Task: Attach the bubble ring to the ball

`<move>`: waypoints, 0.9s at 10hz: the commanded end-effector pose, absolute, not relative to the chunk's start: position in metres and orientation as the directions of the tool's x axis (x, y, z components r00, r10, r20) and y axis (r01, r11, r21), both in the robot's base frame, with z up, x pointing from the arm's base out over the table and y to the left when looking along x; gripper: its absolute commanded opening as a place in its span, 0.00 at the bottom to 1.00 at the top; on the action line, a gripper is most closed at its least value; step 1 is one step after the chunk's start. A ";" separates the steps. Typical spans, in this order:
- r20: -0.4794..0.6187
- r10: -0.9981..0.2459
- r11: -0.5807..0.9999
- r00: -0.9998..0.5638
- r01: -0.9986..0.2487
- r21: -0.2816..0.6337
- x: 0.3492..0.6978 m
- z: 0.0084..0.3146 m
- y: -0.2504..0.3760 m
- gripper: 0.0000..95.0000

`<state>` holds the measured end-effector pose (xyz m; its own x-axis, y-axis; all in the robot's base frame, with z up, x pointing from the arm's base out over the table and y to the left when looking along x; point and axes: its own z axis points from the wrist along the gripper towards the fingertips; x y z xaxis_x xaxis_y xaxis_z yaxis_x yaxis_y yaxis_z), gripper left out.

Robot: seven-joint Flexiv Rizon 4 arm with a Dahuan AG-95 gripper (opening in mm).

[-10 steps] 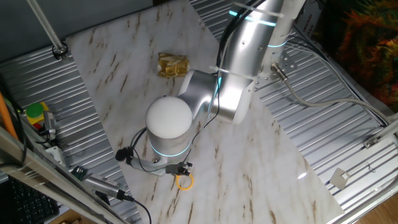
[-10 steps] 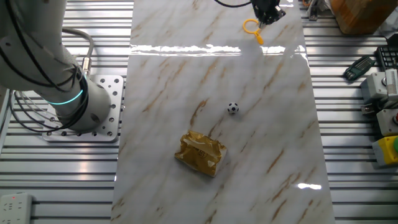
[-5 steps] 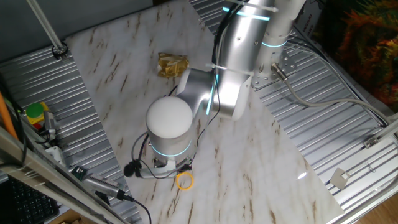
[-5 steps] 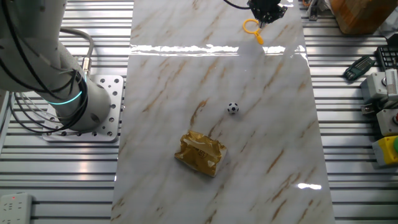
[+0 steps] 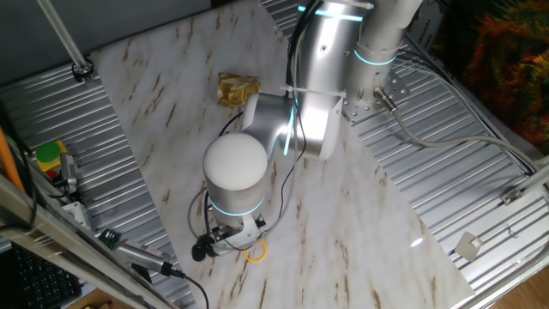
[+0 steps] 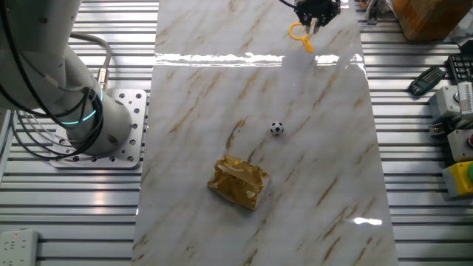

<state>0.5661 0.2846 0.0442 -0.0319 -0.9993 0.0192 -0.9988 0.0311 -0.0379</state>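
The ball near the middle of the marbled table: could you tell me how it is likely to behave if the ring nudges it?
The ball is round and sits free on the smooth, glossy table, so it would probably roll at a slight touch. It looks tiny and likely light. Nothing touches it; the gold foil wrapper lies apart, so little would stop it.

Lying flat at counter's far edge: orange-yellow bubble ring [image 6: 299, 33], handle pointing inward. Resting mid-counter, well apart: black-and-white ball [image 6: 276, 128].
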 end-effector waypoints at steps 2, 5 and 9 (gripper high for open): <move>0.027 -0.989 -0.146 0.145 -0.988 -0.045 0.559 0.040 0.287 0.20; 0.035 -0.980 -0.197 0.195 -0.980 -0.044 0.554 0.038 0.289 0.40; 0.057 -0.957 -0.286 0.284 -0.958 -0.036 0.553 0.037 0.289 0.40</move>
